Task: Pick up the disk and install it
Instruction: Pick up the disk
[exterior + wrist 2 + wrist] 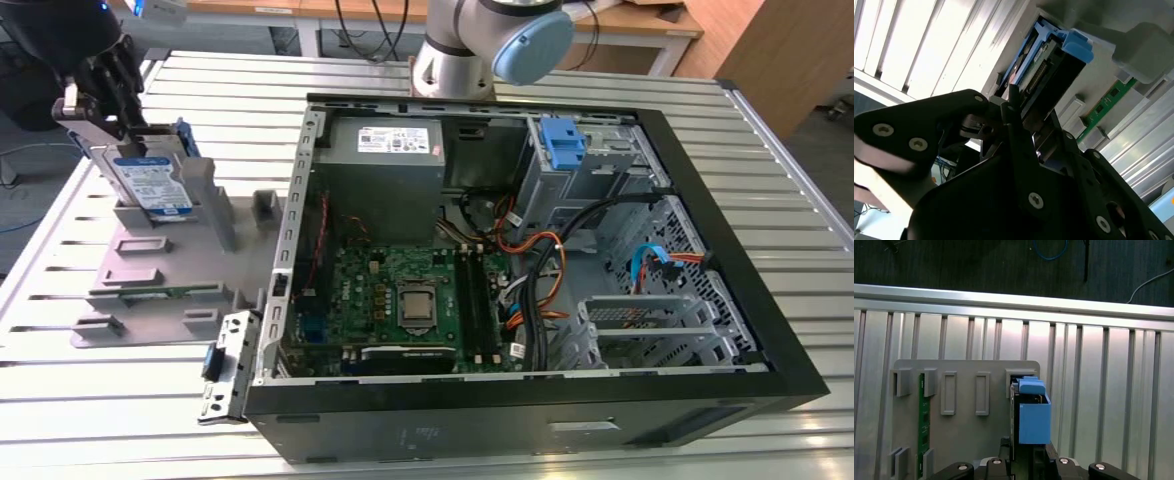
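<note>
The disk (pixel 150 180) stands on edge in a slot of the grey holder (pixel 160 270) at the exterior view's left; its white-and-blue label faces the camera and blue rails run along its sides. My gripper (pixel 114 120) hangs right at the disk's upper end, with the disk still seated in the slot. In the first wrist view I look down on the disk's (pixel 1034 422) blue rail, with the gripper (pixel 1026 460) straddling it. The second wrist view has the disk's (pixel 1054 60) connector end just beyond the gripper (pixel 1024 115).
The open computer case (pixel 747 330) lies at the exterior view's right, with a grey power supply (pixel 387 150), a motherboard (pixel 400 300) and a drive bay with a blue latch (pixel 567 145). A green circuit strip (pixel 160 292) sits in the holder. Ribbed metal table (pixel 54 400) underneath.
</note>
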You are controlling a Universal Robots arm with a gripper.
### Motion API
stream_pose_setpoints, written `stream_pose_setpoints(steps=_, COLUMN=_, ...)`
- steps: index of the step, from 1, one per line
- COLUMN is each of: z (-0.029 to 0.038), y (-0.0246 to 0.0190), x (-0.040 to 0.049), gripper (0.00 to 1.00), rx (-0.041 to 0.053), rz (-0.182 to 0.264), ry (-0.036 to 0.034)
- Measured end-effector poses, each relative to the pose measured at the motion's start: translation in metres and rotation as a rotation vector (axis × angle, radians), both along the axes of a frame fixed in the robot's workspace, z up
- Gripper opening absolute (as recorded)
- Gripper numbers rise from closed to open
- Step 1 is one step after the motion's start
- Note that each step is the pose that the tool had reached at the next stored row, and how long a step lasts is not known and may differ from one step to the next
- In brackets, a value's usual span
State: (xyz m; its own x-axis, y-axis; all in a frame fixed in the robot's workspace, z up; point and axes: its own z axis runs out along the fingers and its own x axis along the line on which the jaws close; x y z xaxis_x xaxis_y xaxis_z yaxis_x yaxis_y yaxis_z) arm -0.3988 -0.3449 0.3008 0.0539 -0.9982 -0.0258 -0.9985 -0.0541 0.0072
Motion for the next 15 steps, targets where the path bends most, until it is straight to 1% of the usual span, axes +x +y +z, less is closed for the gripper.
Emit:
stream_pose_setpoints(steps=4, z=0.0000, y=0.0000, x=0.0000, gripper=0.35, rx=-0.0002, rz=0.000, ry=0.0000)
stream_pose_setpoints(steps=5, z=-0.0001, y=0.0000, x=0.0000, gripper=0.35, rx=-0.0002, rz=-0.010, ry=0.0001)
stream_pose_setpoints(steps=10, z=-0.0007, y=0.0000, x=0.0000, gripper=0.35, rx=-0.0002, rz=-0.098, ry=0.0001)
stream_pose_setpoints(steps=15, z=-0.0007, y=0.0000, x=0.0000, gripper=0.35, rx=-0.0002, rz=-0.103, ry=0.0000)
